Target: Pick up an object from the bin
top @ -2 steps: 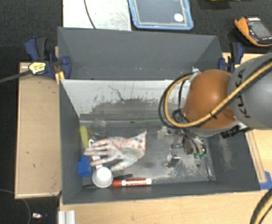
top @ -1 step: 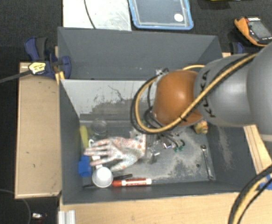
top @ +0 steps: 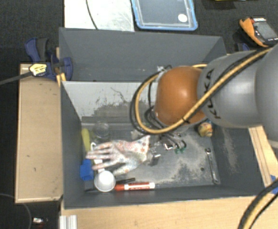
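Grey metal bin [top: 72,128], tool [top: 160,149] beside patterned glove [top: 122,154], its state cannot be told, label unreadable on red marker [top: 136,186]

One patterned glove [top: 119,152], one red marker [top: 135,186], one white cap [top: 105,181].

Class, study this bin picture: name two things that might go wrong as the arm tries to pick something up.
The gripper is at the cuff end of the patterned glove; lifting there may drag it across the white cap and red marker. The orange wrist cover hides the contact, so a miss could go unseen.
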Robot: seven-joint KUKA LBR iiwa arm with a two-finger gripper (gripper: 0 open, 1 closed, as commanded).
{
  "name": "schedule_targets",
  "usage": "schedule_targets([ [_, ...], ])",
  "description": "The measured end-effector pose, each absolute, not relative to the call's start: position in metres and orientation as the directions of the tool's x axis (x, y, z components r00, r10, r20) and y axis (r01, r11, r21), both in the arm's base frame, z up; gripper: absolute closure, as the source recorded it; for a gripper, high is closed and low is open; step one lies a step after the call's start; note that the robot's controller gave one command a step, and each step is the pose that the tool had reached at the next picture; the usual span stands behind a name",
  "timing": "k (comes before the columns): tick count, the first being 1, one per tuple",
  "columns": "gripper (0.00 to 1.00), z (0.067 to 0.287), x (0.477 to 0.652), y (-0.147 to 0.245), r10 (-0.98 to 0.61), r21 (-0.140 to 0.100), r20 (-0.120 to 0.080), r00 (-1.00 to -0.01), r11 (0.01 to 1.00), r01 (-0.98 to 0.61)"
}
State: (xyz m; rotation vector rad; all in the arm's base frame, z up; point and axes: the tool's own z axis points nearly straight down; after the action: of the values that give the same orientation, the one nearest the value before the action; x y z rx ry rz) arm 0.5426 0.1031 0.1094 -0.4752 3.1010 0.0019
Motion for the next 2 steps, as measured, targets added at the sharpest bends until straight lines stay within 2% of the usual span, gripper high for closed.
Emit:
schedule_targets([
  [1, 0.00, 0.107, 0.546, 0.136, -0.511, -0.002, -0.010, -0.860, 0.860, -0.511],
  [2, 0.00, 0.084, 0.556, 0.140, -0.529, -0.003, -0.011, -0.849, 0.849, -0.529],
])
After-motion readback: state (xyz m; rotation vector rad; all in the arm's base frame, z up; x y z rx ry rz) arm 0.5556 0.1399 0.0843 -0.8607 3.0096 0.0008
